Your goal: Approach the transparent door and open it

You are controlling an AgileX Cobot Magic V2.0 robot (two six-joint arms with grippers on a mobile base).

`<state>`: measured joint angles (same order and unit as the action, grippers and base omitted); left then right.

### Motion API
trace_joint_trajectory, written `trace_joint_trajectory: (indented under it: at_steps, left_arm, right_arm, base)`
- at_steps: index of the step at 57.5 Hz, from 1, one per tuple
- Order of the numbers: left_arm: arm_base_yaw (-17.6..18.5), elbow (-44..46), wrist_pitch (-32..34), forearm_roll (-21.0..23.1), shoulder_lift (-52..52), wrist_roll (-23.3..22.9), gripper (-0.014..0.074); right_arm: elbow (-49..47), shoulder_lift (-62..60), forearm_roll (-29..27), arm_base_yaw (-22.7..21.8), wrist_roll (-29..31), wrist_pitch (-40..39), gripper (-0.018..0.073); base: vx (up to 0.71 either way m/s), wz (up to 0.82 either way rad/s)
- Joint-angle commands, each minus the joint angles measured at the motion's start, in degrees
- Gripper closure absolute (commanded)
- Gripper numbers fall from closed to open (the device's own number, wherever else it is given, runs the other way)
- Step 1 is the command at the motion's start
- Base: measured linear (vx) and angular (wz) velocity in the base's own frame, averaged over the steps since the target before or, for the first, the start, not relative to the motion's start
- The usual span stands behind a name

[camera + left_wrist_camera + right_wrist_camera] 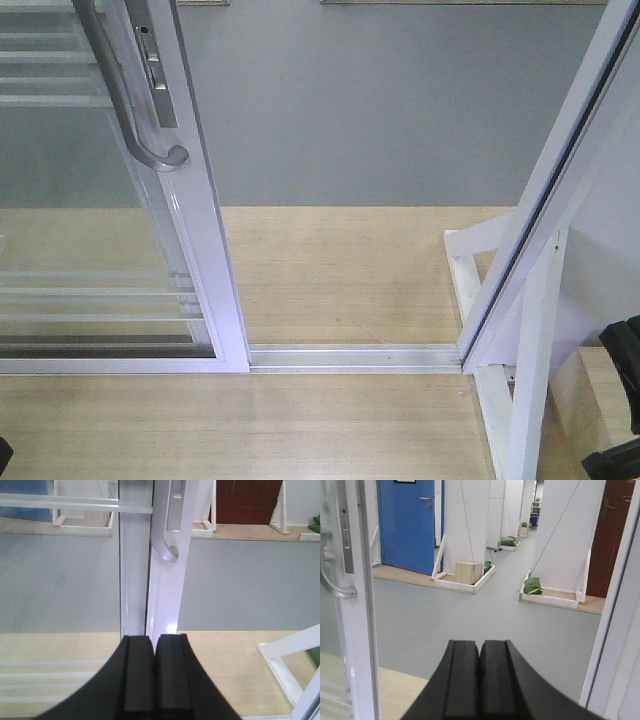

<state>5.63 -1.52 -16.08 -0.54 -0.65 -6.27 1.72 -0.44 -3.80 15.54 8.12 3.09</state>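
The transparent door (pixel 205 230), clear glass with thin white bars in a white frame, stands at the left of the front view. A gap lies between its stile and the frame post on the right. Its curved grey handle (pixel 130 100) hangs on the stile. In the left wrist view my left gripper (pixel 154 639) is shut and empty, a short way in front of the door stile (pixel 167 590), below the handle's end (pixel 167 550). My right gripper (pixel 480 644) is shut and empty and faces the gap, with the door stile (pixel 360 605) and handle (pixel 332 587) to its left.
A white outer frame post (pixel 560 190) with braces (pixel 530 380) bounds the gap on the right. A metal floor track (pixel 355 356) runs across the sill. Beyond lie grey floor, white pillars on wooden bases, a wooden box (pixel 468 572), a green bag (pixel 534 586) and a blue door (pixel 407 525).
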Motion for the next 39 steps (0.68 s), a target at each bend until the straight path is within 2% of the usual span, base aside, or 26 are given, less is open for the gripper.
trace_joint_trajectory:
  at_steps: [1, 13, 39]
  left_arm:
    - [0.09, -1.77, 4.87, 0.19, -0.71, -0.48, 0.0596]
    - [0.09, -1.77, 4.87, 0.19, -0.71, -0.48, 0.0596]
    - [0.09, -1.77, 4.87, 0.19, -0.71, -0.48, 0.0596]
  right_arm:
    - [0.75, -0.94, 0.96, -0.87, -0.24, -4.78, 0.0557]
    - [0.75, -0.94, 0.96, -4.14, -0.24, -4.62, 0.0557]
    - [0.75, -0.94, 0.91, -4.13, -0.24, -4.62, 0.0557]
  base:
    - [0.00, 0.00]
    - [0.00, 0.00]
    - [0.00, 0.00]
